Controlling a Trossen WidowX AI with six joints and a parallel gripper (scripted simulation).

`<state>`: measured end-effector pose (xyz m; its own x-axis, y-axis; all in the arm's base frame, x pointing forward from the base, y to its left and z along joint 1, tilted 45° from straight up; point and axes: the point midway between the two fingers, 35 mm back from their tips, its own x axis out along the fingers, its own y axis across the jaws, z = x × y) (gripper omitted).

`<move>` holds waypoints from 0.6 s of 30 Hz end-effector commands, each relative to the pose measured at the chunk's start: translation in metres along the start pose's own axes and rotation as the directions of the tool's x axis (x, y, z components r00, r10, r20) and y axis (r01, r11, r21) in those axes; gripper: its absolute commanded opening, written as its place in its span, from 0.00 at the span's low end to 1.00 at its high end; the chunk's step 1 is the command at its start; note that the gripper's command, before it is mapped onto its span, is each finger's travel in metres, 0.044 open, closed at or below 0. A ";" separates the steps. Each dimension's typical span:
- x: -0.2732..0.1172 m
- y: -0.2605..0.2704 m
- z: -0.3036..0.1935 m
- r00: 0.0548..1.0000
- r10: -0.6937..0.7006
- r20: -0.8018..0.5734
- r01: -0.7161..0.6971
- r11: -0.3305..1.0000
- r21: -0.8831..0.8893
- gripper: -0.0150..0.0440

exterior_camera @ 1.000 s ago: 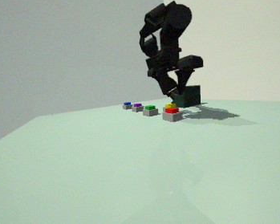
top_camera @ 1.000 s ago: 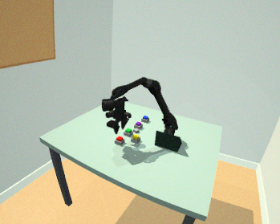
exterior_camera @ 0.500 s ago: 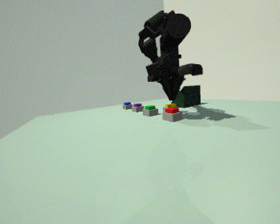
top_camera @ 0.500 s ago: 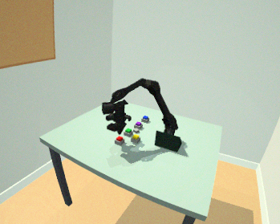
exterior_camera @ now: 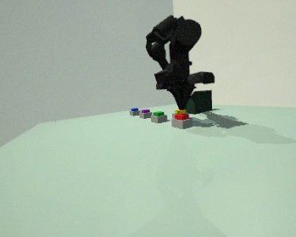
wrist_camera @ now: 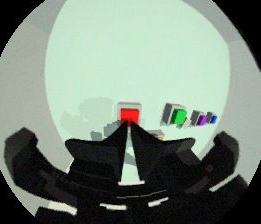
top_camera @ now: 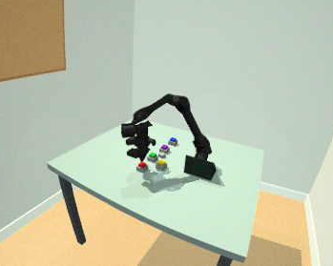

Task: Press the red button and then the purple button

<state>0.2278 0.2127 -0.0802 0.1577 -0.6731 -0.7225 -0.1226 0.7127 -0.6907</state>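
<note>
The arm (top_camera: pixel 179 107) arches over from its dark base (top_camera: pixel 199 167) and points straight down at the red button (top_camera: pixel 142 165), which sits at the near end of the cluster on the pale green bench (top_camera: pixel 218 206). The jaws (exterior_camera: pixel 181 106) are pinched together to a single point, gripping nothing, and that point hangs right over the red button (exterior_camera: pixel 181 116); from the side view it looks to be at or just above the cap, and I cannot tell if it touches. In the wrist view the closed tips meet at the bottom edge of the red button (wrist_camera: pixel 129 115), dead centre, twelve o'clock from the camera. Off at three o'clock from it there: the green button (wrist_camera: pixel 179 117), then the purple button (wrist_camera: pixel 201 120), then the blue button (wrist_camera: pixel 213 120), in a row. The yellow button (exterior_camera: pixel 180 111) sits just behind the red one in the side view, partly hidden by the tips. In the top view the purple button (top_camera: pixel 164 147) lies up beyond the green one, apart from the arm.
</note>
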 end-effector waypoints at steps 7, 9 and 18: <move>0.020 -0.002 -0.001 1.000 -0.009 -0.003 0.009 1.000 -0.005 0.29; 0.023 -0.002 -0.001 1.000 -0.009 -0.003 0.009 1.000 -0.005 0.29; 0.024 -0.002 -0.001 1.000 -0.009 -0.003 0.009 1.000 -0.005 0.29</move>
<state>0.2309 0.1982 -0.0949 0.1571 -0.6742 -0.7217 -0.1215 0.7120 -0.6916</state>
